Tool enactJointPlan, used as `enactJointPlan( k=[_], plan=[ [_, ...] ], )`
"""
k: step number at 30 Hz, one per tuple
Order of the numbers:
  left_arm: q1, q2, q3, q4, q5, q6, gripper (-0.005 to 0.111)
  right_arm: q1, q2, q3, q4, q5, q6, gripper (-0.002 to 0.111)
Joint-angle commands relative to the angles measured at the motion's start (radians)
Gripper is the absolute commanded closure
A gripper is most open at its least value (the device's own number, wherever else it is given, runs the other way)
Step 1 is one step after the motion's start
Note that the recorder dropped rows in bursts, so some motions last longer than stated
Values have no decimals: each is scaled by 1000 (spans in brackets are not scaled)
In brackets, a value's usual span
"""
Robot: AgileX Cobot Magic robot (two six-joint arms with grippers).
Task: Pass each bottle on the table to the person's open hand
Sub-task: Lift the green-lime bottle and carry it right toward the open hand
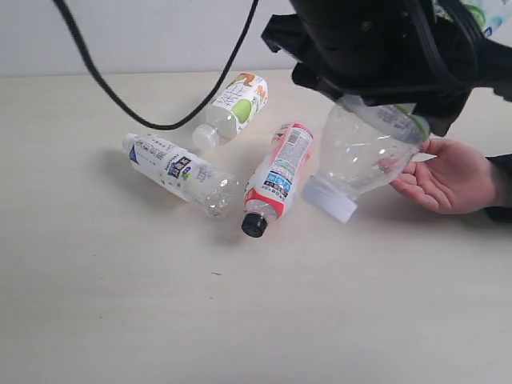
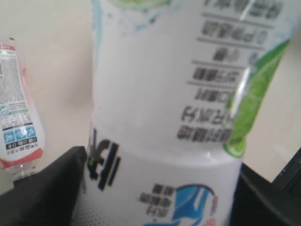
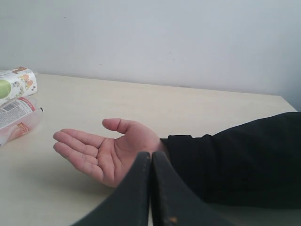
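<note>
In the exterior view, the left pincer (image 1: 382, 100) is reaching across to the right side and gripping the large lime-label bottle (image 1: 364, 156) above the table (image 1: 120, 304). The bottle is tilting with its white cap pointing down and left, just beside the person's open hand (image 1: 450, 180); whether they are touching I cannot tell. The blue-white-label bottle (image 1: 172, 166), red-label bottle (image 1: 278, 178) and green-apple-label bottle (image 1: 234, 108) are lying on the table, well apart from the hand. A black cable (image 1: 120, 100) is hanging across them.

In the left wrist view, the large lime-label bottle (image 2: 169, 108) is filling the frame, sitting between the left pincer's (image 2: 155, 200) spread black fingers (image 2: 44, 193). The red-label bottle (image 2: 16, 113) is lying beyond.

In the right wrist view, the right pincer (image 3: 150, 188) is hovering with its fingers pressed together, holding nothing. The person's open hand (image 3: 106, 153) is lying palm up beyond it.
</note>
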Motion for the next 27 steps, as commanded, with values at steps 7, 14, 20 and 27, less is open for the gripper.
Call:
enactJointPlan(
  k=[7,14,20,27],
  plan=[
    [-4,162,-203,-17,15,-71,107,-2,-7,5,1,-4,1,107],
    [-3,222,-241,-19,-11,-101,107,-2,-7,5,1,-4,1,107],
    [-3,252,-241,-36,-101,-152,107,-2,-7,5,1,-4,1,107],
    [10,283,-241,-95,-197,-201,107,-2,-7,5,1,-4,1,107]
  ],
)
